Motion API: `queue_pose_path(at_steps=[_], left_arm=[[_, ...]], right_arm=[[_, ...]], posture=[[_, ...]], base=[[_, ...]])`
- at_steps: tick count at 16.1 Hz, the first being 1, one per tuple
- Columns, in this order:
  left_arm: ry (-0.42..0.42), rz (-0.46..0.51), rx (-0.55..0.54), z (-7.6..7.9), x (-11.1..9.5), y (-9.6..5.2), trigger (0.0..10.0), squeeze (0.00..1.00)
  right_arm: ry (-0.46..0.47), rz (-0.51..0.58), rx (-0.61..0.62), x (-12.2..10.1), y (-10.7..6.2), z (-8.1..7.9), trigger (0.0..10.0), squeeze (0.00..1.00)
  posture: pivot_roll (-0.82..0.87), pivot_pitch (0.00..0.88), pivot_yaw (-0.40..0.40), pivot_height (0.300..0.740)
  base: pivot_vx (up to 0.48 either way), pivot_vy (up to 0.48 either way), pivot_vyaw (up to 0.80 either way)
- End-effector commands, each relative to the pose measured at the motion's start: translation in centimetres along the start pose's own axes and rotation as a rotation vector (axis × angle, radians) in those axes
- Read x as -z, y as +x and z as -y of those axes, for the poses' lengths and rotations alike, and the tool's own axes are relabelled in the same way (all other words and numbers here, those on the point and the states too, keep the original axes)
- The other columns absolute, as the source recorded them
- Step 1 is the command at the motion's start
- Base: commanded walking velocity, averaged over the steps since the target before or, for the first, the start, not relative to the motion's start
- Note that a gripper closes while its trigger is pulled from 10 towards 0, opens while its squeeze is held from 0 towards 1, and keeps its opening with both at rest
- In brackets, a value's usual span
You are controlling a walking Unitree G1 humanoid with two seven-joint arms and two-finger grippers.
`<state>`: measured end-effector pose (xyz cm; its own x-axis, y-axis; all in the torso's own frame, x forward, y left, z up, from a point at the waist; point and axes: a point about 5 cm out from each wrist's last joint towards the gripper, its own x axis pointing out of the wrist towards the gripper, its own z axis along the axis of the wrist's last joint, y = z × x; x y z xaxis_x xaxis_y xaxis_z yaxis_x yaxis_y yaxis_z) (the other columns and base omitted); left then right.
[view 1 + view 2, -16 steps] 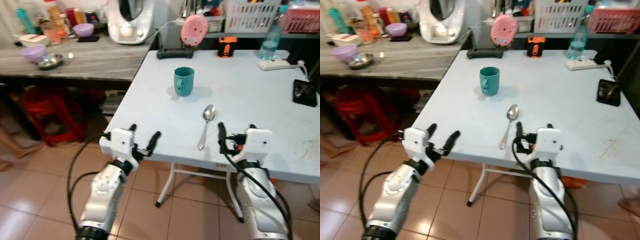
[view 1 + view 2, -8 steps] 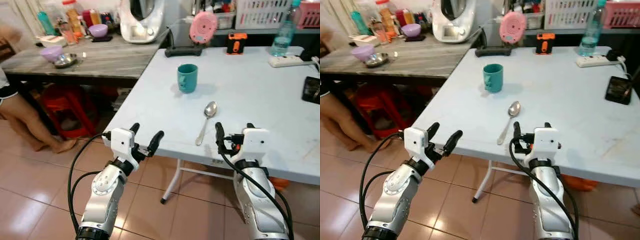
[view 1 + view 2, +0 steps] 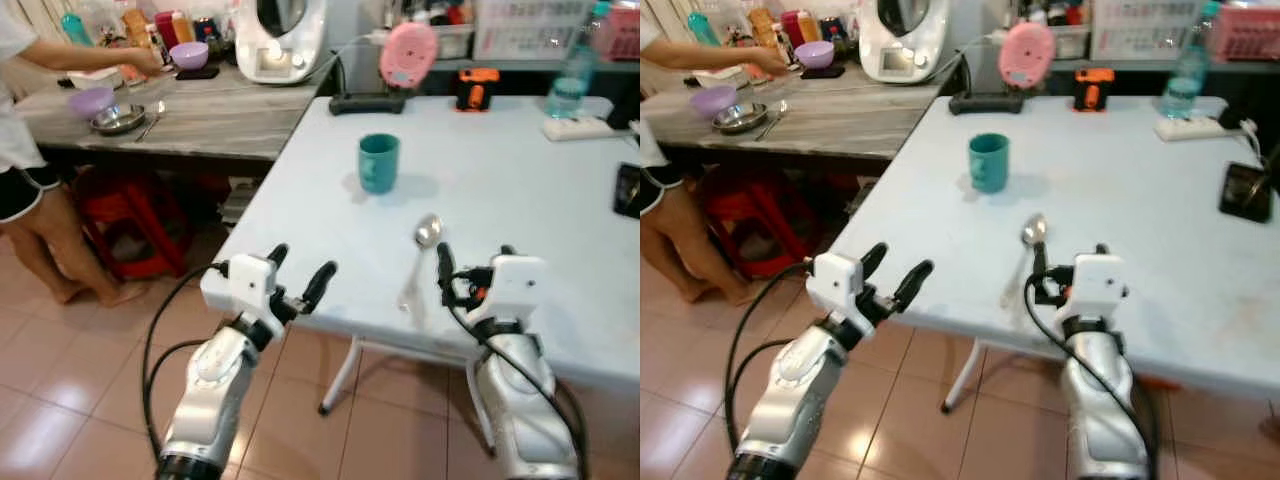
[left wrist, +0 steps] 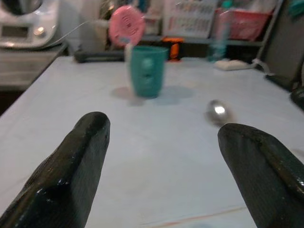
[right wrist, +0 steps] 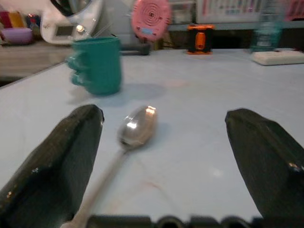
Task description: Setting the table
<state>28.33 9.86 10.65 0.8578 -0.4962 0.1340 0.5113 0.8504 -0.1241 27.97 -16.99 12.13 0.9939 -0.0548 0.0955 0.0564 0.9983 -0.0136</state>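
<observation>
left gripper (image 4: 161,156) has its two black fingers (image 4: 71,166) spread wide over the pale table (image 4: 156,156), nothing between them. straight past them stands a teal mug (image 4: 147,70), upright, with a blurry spoon (image 4: 217,111) lying off to its right. pink round gadget (image 4: 126,25) and an orange thing (image 4: 173,47) sit at the far edge.

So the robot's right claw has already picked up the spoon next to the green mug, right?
Not quite. The spoon lies flat on the table, unheld; the right wrist view shows the right gripper open above the table, not around the handle. It does lie near the green mug.
</observation>
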Motion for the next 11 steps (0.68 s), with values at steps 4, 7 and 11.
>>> queue_pose_path(at_steps=[4,7,11], left_arm=[[-0.015,-0.002,-0.011,-0.3,0.0,-0.1,10.0,0.0],[-0.015,-0.012,0.001,-0.2,0.2,-0.4,10.0,0.0],[-0.009,-0.075,0.105,0.1,1.3,-1.5,10.0,0.0]], right_arm=[[0.0,-0.003,-0.019,0.0,0.1,-0.4,10.0,0.0],[0.02,-0.021,-0.024,0.2,-0.1,-0.7,10.0,0.0],[0.029,-0.058,-0.002,0.7,0.0,-0.7,10.0,0.0]], posture=[[-0.12,0.02,0.097,0.74],[-0.12,0.023,0.098,0.74],[-0.12,0.031,0.095,0.74]], base=[[0.207,0.0,0.0],[0.0,0.0,0.0],[0.0,0.0,0.0]])
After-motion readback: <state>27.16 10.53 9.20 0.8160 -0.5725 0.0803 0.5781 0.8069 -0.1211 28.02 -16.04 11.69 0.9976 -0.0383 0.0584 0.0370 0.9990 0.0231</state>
